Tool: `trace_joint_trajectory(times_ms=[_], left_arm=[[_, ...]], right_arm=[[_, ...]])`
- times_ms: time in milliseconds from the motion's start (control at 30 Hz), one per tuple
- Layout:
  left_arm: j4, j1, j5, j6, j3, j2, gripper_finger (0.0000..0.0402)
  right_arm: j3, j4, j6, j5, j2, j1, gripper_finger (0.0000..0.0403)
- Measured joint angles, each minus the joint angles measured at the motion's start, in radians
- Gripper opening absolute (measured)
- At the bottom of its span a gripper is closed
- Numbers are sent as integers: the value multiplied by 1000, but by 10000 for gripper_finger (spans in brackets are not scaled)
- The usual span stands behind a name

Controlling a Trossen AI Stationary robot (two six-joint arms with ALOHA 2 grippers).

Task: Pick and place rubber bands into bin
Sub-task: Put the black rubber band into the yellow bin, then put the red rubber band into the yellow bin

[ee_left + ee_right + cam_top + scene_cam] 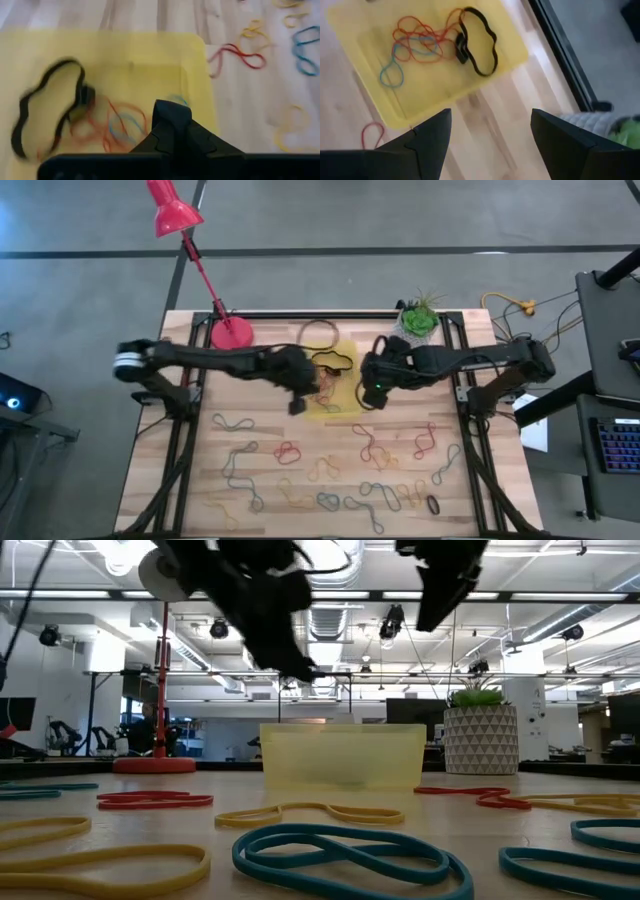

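rubber bands [300, 472] lie scattered over the near half of the table [180, 470], nearly all on the side of the bin [345, 350] toward the front edge, in red, yellow, blue, green and tan loops; a few more already rest inside the bin, where a thick black loop [479, 40], several red loops [420, 37] and a blue one [392, 75] show against the yellow plastic. starting left of the bin, the left gripper [297, 406] hangs over the bin's left front corner with its fingers closed together and, as far as the wrist view shows, nothing between them. just right of the bin, the right gripper [372, 394] hovers above the bare wood beside the bin's right wall, its fingers spread wide and empty. farther right of the bin and behind it stands a white plant pot [419, 323]. by the look of it, the step in hand falls between a drop and the next pick. next, one arm probably needs to travel from the bin out to a loose band, come down with open fingers astride the thin loop flat on the wood, pinch it, and lift it clear of its neighbours.
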Motion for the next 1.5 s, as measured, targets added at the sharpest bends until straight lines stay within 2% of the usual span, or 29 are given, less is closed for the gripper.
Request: trace_joint_trajectory(times_ms=[100, 233, 400, 533, 733, 867, 1100, 1333, 1500], left_arm=[[-31, 4, -5, 36, 115, 114, 30], [-120, 4, -4, 45, 227, 202, 89], [-183, 4, -26, 113, 253, 210, 164], [-238, 8, -35, 100, 252, 168, 200], [-261, 12, -35, 12, 239, 104, 205], [-280, 13, -35, 3, 239, 69, 197], [-316, 14, -35, 3, 238, 36, 187], [-363, 14, -38, 3, 234, 15, 187], [-365, 14, -39, 3, 232, 15, 187]], right_arm=[[-69, -7, 54, 0, -51, 31, 272], [-182, -14, 120, -33, -111, 83, 286], [-340, -11, 227, -198, -180, 156, 299], [-472, -29, 451, -343, -230, 193, 296], [-613, -48, 809, -484, -273, 196, 281], [-668, -40, 917, -548, -278, 200, 277], [-746, 18, 937, -535, -276, 201, 280], [-898, 249, 956, -621, -277, 201, 280], [-931, 304, 966, -639, -282, 201, 264]])
